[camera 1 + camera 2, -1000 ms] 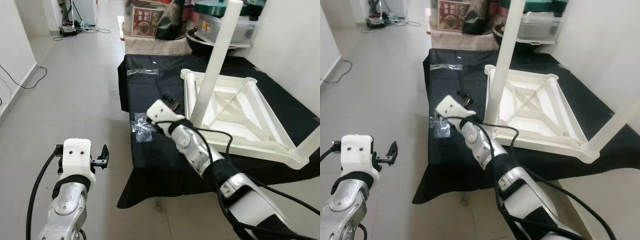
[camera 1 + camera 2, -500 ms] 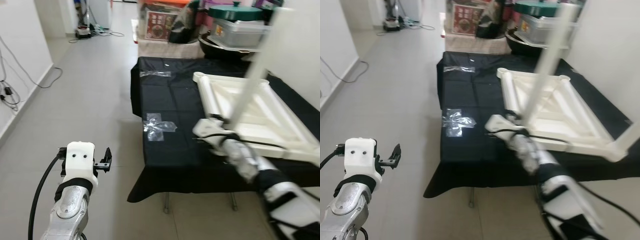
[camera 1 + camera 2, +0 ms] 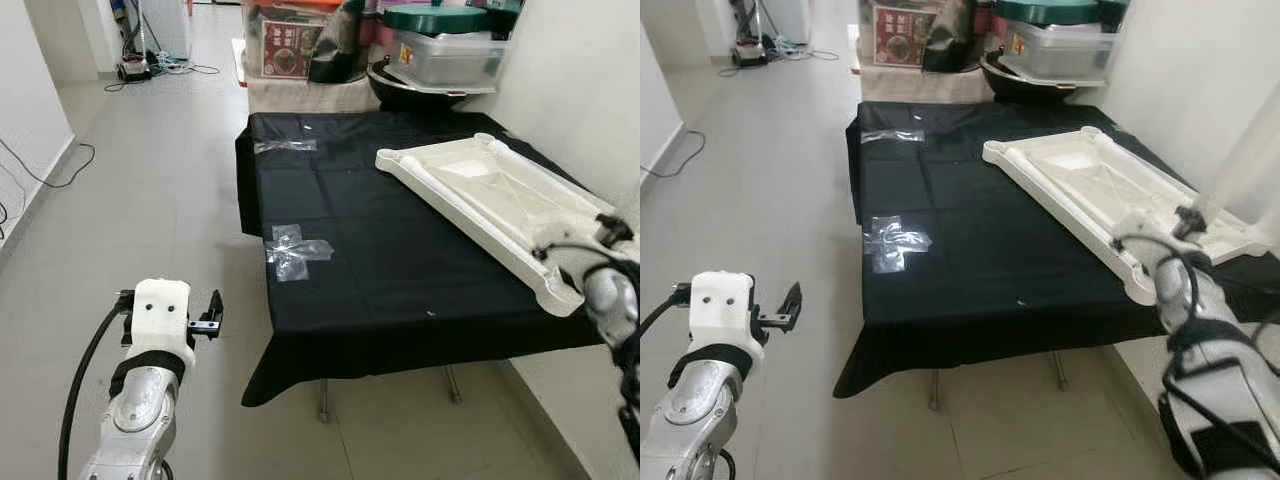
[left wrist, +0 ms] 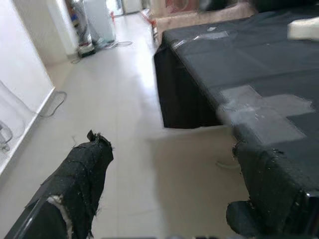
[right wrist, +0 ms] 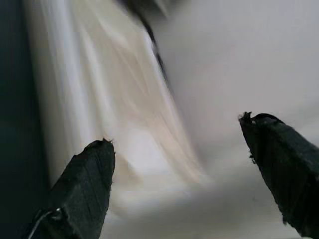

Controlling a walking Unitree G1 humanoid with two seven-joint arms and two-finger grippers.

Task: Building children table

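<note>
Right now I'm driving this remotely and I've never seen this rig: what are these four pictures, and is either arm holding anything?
The machine is a walking humanoid with two silver arms, each ending in two long black fingers. The two wide pictures come from the eyes of its head camera, looking down and forward. The other two come from cameras on each wrist, looking along that gripper's fingers.

Ahead stands a table under a black cloth. On it lies the upturned white children's table top, with clear tape patches stuck to the cloth. Storage boxes sit behind.

The left gripper hangs open over the floor beside the table, holding nothing. The right gripper is open by the table top's near corner, against the wall; its picture is blurred, and it holds nothing.
</note>
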